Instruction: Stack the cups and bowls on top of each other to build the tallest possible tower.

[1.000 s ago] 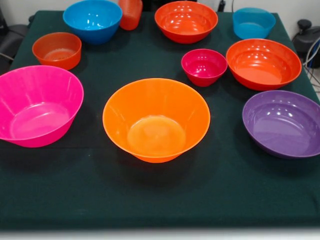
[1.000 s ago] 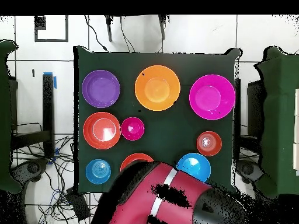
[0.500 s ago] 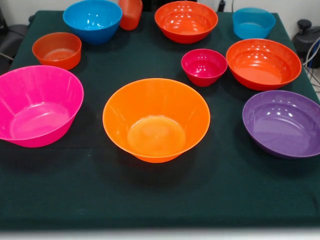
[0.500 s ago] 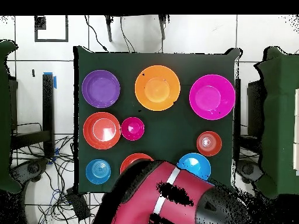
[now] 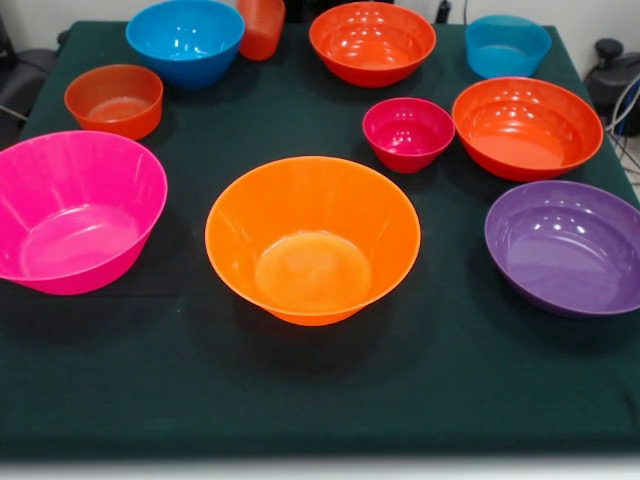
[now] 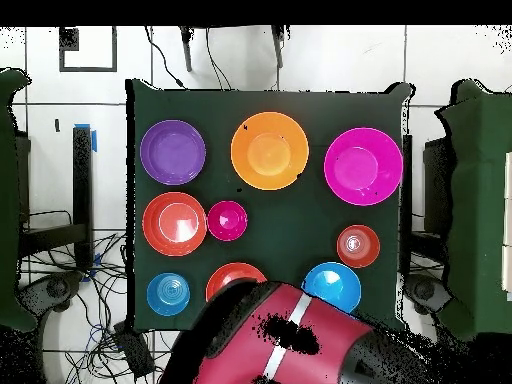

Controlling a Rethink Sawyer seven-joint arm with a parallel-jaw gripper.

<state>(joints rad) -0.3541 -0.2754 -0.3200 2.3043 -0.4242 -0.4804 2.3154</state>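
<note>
The large yellow-orange bowl (image 5: 312, 240) (image 6: 269, 150) stands alone mid-table with nothing in it. Around it sit separate bowls: pink (image 5: 75, 210) (image 6: 363, 166), purple (image 5: 565, 245) (image 6: 173, 152), orange-red (image 5: 527, 127) (image 6: 174, 223), small magenta (image 5: 408, 133) (image 6: 227, 220), blue (image 5: 186, 40) (image 6: 333, 285) and a second orange-red one (image 5: 372, 42) (image 6: 232, 278). The orange-red cup (image 5: 261, 25) stands upright at the far edge, between the blue bowl and the second orange-red one. My red and black arm (image 6: 290, 345) covers the cup from overhead. The gripper itself shows in neither view.
A squat small orange bowl (image 5: 114, 100) (image 6: 358, 245) and a small light-blue bowl (image 5: 507, 45) (image 6: 168, 293) sit near the table's sides. The dark green cloth (image 5: 320, 400) covers the table. Cables lie on the floor (image 6: 100, 290) beside it.
In the overhead view the arm has shifted slightly toward the bottom right, uncovering a little more of the orange-red bowl. No bowl or cup has moved.
</note>
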